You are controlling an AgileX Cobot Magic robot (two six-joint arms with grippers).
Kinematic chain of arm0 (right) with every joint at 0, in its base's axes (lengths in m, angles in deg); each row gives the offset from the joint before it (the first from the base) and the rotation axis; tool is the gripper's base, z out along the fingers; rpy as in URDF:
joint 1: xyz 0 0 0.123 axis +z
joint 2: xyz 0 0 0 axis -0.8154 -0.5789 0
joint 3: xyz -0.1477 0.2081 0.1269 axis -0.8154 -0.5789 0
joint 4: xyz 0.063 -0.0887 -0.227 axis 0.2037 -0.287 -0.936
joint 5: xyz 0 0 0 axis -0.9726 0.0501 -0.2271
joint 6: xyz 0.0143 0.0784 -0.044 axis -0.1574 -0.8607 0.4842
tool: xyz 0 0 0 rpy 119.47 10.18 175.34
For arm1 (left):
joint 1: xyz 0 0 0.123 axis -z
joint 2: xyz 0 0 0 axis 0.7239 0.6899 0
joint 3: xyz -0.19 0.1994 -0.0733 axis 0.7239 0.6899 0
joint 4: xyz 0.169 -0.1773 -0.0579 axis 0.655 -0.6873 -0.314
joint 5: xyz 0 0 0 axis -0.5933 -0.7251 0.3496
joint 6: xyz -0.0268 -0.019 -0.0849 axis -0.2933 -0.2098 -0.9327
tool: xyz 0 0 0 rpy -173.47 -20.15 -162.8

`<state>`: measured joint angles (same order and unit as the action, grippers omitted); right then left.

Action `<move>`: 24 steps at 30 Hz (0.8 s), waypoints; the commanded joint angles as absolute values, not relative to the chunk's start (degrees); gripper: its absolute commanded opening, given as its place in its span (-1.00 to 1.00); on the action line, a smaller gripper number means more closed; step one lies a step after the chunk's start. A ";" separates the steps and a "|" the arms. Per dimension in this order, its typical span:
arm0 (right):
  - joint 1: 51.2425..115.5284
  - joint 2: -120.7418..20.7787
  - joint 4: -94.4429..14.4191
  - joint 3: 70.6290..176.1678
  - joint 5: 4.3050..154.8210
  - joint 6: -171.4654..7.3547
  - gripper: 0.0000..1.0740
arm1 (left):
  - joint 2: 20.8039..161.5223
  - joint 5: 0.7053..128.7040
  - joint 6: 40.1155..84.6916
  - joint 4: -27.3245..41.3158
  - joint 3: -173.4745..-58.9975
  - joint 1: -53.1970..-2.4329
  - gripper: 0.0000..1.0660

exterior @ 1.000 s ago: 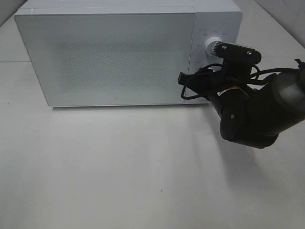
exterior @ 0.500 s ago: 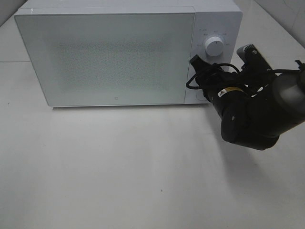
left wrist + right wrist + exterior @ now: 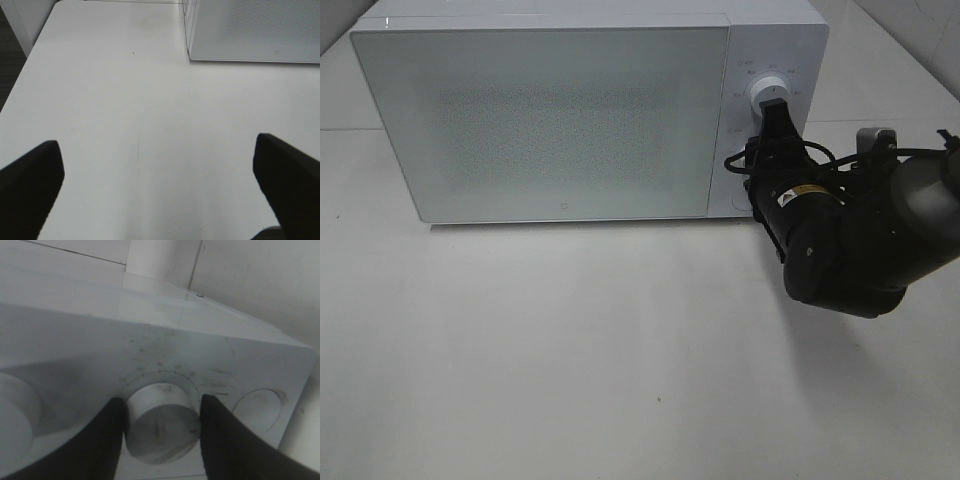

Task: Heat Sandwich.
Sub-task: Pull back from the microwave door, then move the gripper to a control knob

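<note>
The white microwave (image 3: 550,120) stands at the back of the table with its door closed. The sandwich is hidden from every view. My right gripper (image 3: 772,108) reaches up to the control panel, shut on the round white dial (image 3: 767,90). In the right wrist view its two black fingers (image 3: 100,440) press on either side of the dial (image 3: 161,422). My left gripper (image 3: 156,142) hangs open over the bare white table (image 3: 125,100), its fingers far apart with nothing between them. The microwave's lower corner (image 3: 240,30) lies beyond it.
The right arm's dark body (image 3: 850,240) and cables (image 3: 820,160) sit in front of the microwave's right end. A round control (image 3: 15,410) and a round recess (image 3: 260,407) flank the dial. The white table (image 3: 570,350) stretches in front of the microwave.
A second ago the right gripper lay sideways at the dial. It then stayed there and turned its wrist, twisting the dial. The left gripper stays open.
</note>
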<state>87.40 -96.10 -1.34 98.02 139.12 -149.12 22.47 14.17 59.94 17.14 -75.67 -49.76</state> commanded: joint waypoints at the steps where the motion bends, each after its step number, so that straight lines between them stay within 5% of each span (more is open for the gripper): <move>1: 87.22 -95.70 -5.46 99.28 143.82 -158.69 -0.87 | 21.49 14.40 60.00 16.56 -75.61 -49.82 0.83; 24: 87.22 -95.70 -7.75 99.28 143.76 -169.17 -0.80 | 21.49 14.40 60.00 16.56 -75.61 -49.82 0.83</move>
<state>87.40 -96.68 -1.91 97.90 139.92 -169.12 22.47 14.17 59.94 17.14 -75.67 -49.76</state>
